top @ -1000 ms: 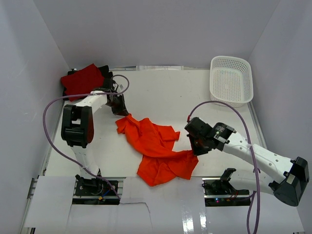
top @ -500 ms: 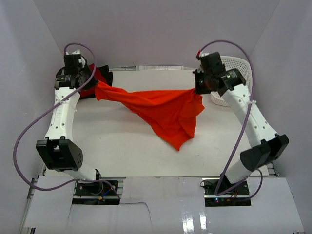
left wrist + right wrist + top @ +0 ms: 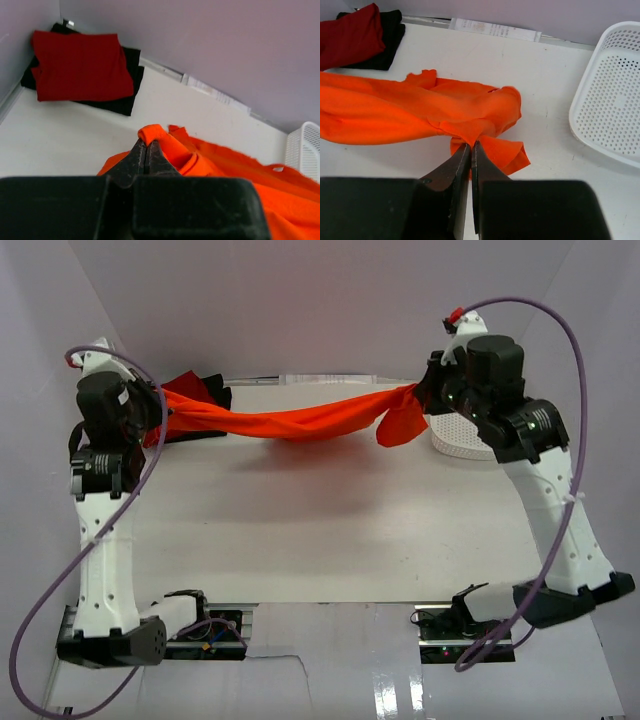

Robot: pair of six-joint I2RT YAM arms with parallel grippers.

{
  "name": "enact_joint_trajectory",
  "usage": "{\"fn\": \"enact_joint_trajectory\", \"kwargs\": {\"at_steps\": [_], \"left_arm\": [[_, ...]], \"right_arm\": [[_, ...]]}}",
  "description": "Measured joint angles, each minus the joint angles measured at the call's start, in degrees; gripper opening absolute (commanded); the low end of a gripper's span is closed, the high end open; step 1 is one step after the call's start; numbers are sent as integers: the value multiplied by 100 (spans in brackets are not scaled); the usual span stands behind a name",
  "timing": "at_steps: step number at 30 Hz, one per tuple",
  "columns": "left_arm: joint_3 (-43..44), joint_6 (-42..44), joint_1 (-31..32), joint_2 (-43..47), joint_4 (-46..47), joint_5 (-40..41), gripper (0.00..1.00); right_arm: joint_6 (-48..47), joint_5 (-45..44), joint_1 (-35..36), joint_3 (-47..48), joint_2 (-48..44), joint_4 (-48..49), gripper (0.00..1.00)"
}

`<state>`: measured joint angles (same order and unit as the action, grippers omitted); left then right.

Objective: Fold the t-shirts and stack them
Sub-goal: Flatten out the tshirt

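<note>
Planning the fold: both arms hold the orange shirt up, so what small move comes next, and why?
Probably lower both grippers together toward the table, since the orange t-shirt hangs twisted and bunched between the left gripper and right gripper, both shut on it.

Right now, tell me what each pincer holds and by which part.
Both hold the orange t-shirt, stretched between them: the left pincer pinches a fold at one end, the right pincer bunched cloth at the other.
</note>
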<state>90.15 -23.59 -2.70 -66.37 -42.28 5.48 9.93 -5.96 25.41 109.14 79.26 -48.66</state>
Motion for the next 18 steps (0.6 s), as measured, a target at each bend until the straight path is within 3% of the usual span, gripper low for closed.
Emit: {"fn": "enact_joint_trajectory", "kwargs": {"at_steps": [8, 13, 18], "left_arm": [[-492, 9, 0, 1547, 570, -221, 0], [-409, 26, 7, 1862, 627, -282, 0], [-59, 120, 125, 1672, 538, -107, 0]], "right_arm": [[-4, 175, 11, -1255, -1856, 942, 8], [-2, 299, 11, -1049, -2260, 922, 8], [0, 136, 11, -501, -2004, 590, 8]]}}
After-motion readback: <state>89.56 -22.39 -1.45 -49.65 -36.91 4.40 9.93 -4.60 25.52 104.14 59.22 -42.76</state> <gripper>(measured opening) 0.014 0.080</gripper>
